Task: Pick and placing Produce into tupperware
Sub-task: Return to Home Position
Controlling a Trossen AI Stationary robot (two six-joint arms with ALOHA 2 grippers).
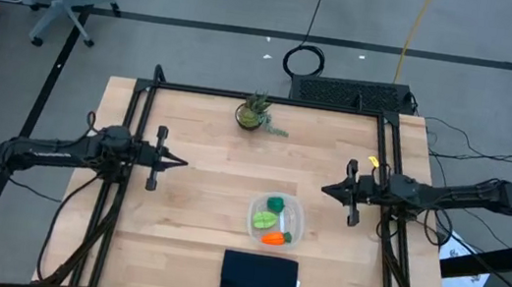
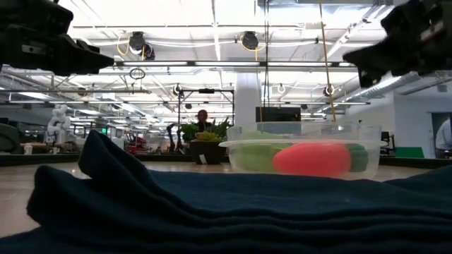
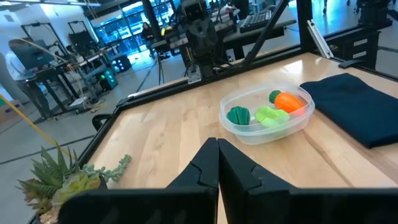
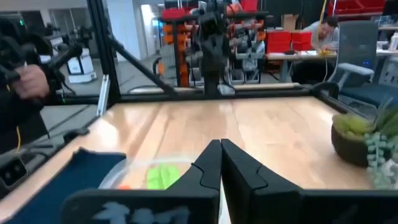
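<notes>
The clear tupperware (image 1: 276,219) stands on the table near its middle, toward the near edge. Inside lie the dark green lump (image 3: 238,115), the lime-green leafy piece (image 3: 268,116) and the orange carrot (image 3: 290,102). My left gripper (image 1: 182,164) hangs shut above the table's left side, pointing level toward the right. My right gripper (image 1: 325,189) hangs shut above the right side, pointing level toward the left. Both are well apart from the tupperware and hold nothing.
A black pad (image 1: 259,276) lies at the near edge, just in front of the tupperware. A small potted plant (image 1: 254,114) stands at the far edge, middle. Bare wood lies between the two grippers. A person shows in the room beyond.
</notes>
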